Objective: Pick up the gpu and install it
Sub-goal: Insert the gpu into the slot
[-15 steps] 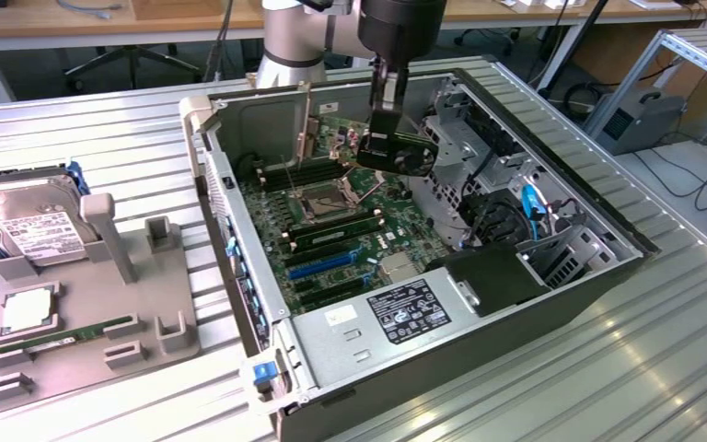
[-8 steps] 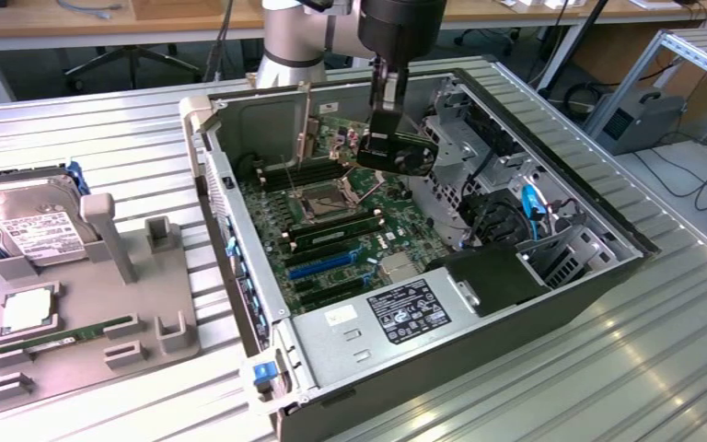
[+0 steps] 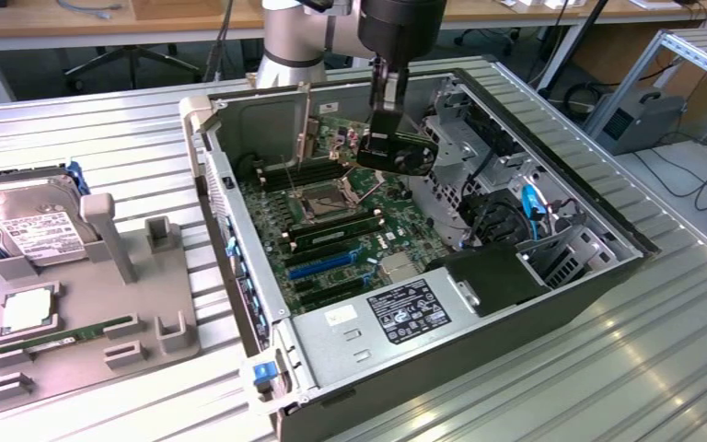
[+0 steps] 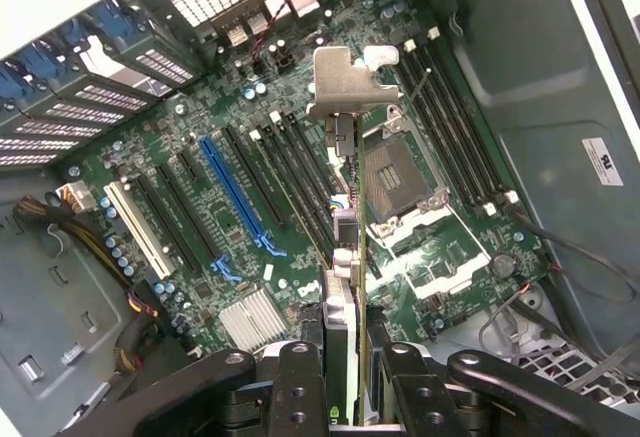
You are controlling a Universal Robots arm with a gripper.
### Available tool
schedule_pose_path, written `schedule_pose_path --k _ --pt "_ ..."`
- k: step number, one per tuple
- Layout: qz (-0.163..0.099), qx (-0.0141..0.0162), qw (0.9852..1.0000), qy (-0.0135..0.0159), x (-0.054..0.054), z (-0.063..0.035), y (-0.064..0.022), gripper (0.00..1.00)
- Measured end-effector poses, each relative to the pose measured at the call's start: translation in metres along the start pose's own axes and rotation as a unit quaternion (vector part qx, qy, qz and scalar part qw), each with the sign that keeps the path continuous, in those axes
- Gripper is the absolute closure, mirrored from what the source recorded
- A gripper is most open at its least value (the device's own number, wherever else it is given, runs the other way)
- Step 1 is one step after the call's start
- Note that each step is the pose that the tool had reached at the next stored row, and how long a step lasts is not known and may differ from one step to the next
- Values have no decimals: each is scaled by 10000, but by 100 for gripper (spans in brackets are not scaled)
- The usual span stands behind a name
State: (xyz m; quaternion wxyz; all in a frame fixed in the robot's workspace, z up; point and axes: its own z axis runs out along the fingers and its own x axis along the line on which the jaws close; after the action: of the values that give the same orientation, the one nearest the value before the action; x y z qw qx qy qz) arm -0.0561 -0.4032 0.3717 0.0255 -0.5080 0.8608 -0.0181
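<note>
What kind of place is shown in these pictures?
Probably a robotics lab: a robot's gripper holds the gpu inside an open computer case on a slatted metal table, with desks behind.

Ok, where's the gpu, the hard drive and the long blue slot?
gpu point(image 4: 342, 82): wrist view, on its silver bracket.
hard drive point(image 3: 37, 230): exterior view, on its white label.
blue slot point(image 4: 238, 195): wrist view, on its middle.

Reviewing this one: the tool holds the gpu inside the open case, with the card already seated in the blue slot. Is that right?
No. The tool holds the gpu inside the open case, but the wrist view shows the blue slot empty, the card held off to one side of it.
</note>
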Motion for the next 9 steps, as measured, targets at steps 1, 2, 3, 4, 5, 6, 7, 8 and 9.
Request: schedule_pose_path --k 1,2,3,4,5,6,7,8,9 --pt "-9 0 10000 -1 0 0 0 73" --pt "-14 0 10000 -1 0 0 0 73" --pt "-19 -1 10000 -1 0 0 0 73" --pt "-24 -1 10000 -1 0 0 0 73" --pt "-30 -1 10000 -2 0 0 0 73" --pt "-35 -1 10000 -2 0 0 0 73" --pt "-41 -1 10000 -2 0 0 0 73" --pt "-46 -1 10000 -2 0 0 0 73" --pt "-53 -1 10000 -3 0 0 0 73"
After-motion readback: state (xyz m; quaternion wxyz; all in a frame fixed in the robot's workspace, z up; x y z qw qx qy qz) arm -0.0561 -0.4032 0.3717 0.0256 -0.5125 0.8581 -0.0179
